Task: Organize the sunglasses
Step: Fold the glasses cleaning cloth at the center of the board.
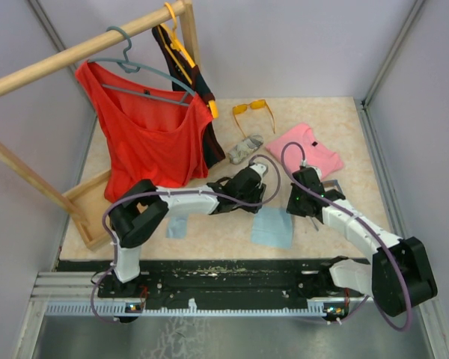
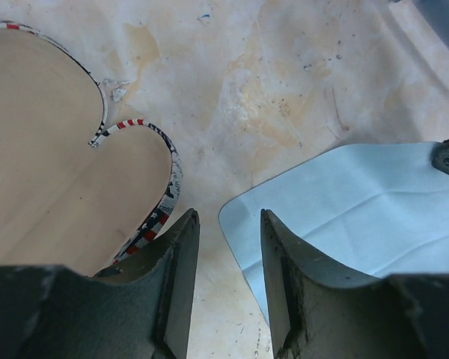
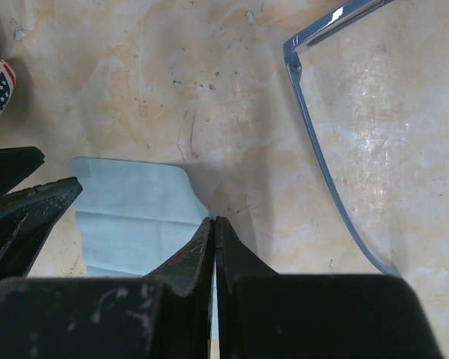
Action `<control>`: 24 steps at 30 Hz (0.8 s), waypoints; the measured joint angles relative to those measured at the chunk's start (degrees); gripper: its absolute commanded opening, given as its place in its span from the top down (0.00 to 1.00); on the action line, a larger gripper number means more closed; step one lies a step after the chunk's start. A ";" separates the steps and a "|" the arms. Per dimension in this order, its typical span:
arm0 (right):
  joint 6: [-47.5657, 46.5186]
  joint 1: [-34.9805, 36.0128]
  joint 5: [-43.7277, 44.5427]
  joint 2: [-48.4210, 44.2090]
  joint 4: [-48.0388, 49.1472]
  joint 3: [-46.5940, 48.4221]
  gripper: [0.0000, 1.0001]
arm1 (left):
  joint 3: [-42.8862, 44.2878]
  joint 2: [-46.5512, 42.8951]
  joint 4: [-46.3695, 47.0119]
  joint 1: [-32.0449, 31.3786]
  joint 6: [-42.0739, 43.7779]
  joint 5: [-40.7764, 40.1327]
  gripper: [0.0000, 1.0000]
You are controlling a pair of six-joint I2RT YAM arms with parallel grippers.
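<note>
Roughly, the table (image 1: 344,120) held a blue cloth (image 2: 359,202) and a case (image 2: 60,164) flanking the left gripper (image 2: 228,224), spread, empty; right gripper (image 3: 215,224) pressed together, holding the cloth's edge, near grey sunglasses (image 3: 325,161); orange sunglasses (image 1: 253,110) lay far back

Black-and-white jointed arms (image 1: 187,202), looping purple cables (image 1: 106,215), scuffed dark jaws

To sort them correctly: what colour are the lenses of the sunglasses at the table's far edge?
Orange-yellow. The sunglasses show best in the top external view.
</note>
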 measured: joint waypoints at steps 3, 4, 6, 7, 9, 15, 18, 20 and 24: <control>0.02 0.00 0.00 -0.02 -0.22 -0.44 1.00 | 0.90 1.03 -1.22 -0.44 0.04 -1.11 0.58; 0.02 0.00 0.00 -0.02 -0.17 -0.55 1.00 | 1.05 1.25 -1.75 -0.63 0.09 -1.66 0.58; 0.04 0.00 -0.02 -0.04 -0.15 -0.81 1.00 | 1.55 1.46 -3.06 -1.22 0.26 -3.02 0.58; 0.04 0.00 -0.02 -0.04 -0.20 -0.83 1.00 | 1.90 1.60 -3.54 -1.49 0.31 -3.50 0.59; 0.07 0.00 -0.02 -0.04 -0.04 -0.85 1.00 | 2.84 2.10 -4.52 -2.05 0.50 -4.48 0.59; 0.09 0.00 -0.04 -0.04 -0.07 -0.85 1.00 | 5.16 3.69 -6.10 -3.10 1.22 -6.84 0.61; 0.11 0.00 -0.02 -0.04 -0.09 -0.85 1.00 | 6.75 4.74 -7.23 -3.78 1.49 -8.61 0.63; 0.11 0.00 -0.02 -0.04 -0.09 -0.85 1.00 | 7.30 5.03 -7.98 -4.33 1.57 -9.88 0.63; 0.11 0.00 -0.02 -0.04 -0.09 -0.85 1.00 | 7.32 5.11 -8.68 -5.42 1.79 -11.91 0.64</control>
